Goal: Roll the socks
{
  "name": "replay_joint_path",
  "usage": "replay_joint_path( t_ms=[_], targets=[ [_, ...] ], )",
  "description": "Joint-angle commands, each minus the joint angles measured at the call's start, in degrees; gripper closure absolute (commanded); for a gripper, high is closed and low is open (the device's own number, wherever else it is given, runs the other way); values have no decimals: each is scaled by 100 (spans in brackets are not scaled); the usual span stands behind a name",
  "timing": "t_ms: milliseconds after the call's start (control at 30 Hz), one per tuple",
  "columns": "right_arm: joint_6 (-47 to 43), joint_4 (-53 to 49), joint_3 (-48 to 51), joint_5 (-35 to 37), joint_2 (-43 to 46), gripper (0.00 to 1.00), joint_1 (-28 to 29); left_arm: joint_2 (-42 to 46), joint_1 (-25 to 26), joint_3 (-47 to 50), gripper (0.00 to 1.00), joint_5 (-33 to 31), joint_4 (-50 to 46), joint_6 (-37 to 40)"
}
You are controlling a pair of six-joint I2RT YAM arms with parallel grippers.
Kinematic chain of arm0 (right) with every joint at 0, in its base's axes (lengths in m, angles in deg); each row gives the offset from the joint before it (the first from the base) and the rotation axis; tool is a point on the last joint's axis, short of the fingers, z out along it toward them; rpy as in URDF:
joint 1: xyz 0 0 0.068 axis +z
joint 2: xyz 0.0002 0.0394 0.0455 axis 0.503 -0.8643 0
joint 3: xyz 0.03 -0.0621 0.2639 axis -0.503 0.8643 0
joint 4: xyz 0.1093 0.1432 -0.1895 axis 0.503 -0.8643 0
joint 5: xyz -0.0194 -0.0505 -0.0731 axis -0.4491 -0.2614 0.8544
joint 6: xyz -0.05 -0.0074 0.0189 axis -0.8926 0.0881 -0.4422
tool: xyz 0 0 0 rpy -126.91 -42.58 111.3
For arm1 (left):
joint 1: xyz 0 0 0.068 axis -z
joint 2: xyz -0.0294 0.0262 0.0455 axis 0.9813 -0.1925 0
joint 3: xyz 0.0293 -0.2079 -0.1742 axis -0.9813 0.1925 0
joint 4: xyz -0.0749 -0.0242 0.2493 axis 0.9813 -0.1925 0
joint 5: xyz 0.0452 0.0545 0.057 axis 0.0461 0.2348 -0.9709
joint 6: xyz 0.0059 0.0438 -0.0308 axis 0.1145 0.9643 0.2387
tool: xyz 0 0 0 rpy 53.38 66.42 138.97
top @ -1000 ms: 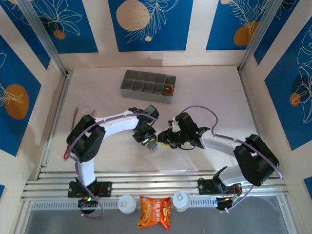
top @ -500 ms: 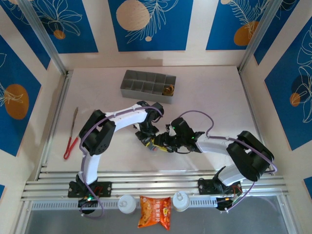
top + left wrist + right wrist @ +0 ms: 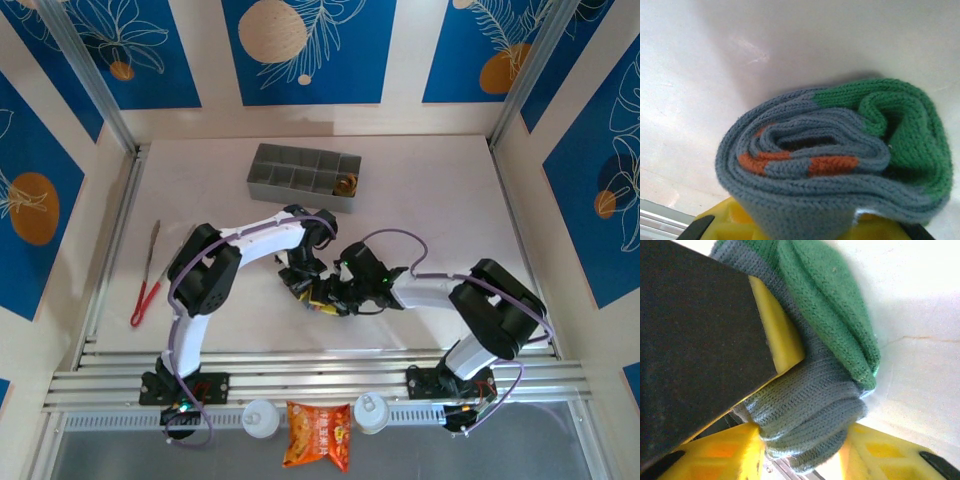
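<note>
**Sock roll gripped on the left, right pincer closing**

Grey-blue sock with green toe is wound into a tight roll, orange showing in the coil. I have the left pincer clamped narrow on one end. The right pincer is still closing on the other end with its yellow fingers. The roll is over the worktop, nearer the arm bases than the grey divider tray.

The grey-blue sock is wound into a tight, flattish roll, and orange patches show in its inner turns. Its green toe folds around one end. The roll is near the middle of the white counter. A brownish-orange bundle, perhaps the other sock, sits in the near right compartment of the grey tray. It is too small to make out further.
</note>
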Motion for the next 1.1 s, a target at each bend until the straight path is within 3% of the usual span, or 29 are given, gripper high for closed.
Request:
replay_joint_path(
  t_ms=[0, 100, 167, 400, 467, 600, 767, 833, 1067],
  targets=[
    [308, -234, -285, 309, -321, 67, -86, -790, 167, 702, 93, 8, 136, 77],
    [771, -389, -162, 344, -471, 87, -198, -605, 160, 817, 90, 32, 221, 73],
    [1061, -567, -58, 235, -595, 100, -310, -367, 139, 940, 82, -25, 314, 73],
    [1509, -1264, 8, -796, -1438, 100, -581, 823, 48, 1528, 40, -255, 1170, -101],
    [1494, -1206, 65, -969, -1650, 100, -587, 1174, 19, 1680, 20, -323, 1439, -179],
    [1371, -1290, 79, -1020, -1780, 100, -599, 1456, -55, 1607, 1, -386, 1219, -247],
    [1243, -1431, -8, -993, -1780, 100, -587, 839, -62, 724, 0, -235, -155, -66],
    [1226, -1469, -38, -992, -1775, 100, -582, 843, -64, 851, 0, -149, 146, -242],
    [1244, -1546, -54, -922, -1730, 100, -557, 1343, -119, 778, 0, -869, 672, -740]
  ],
)
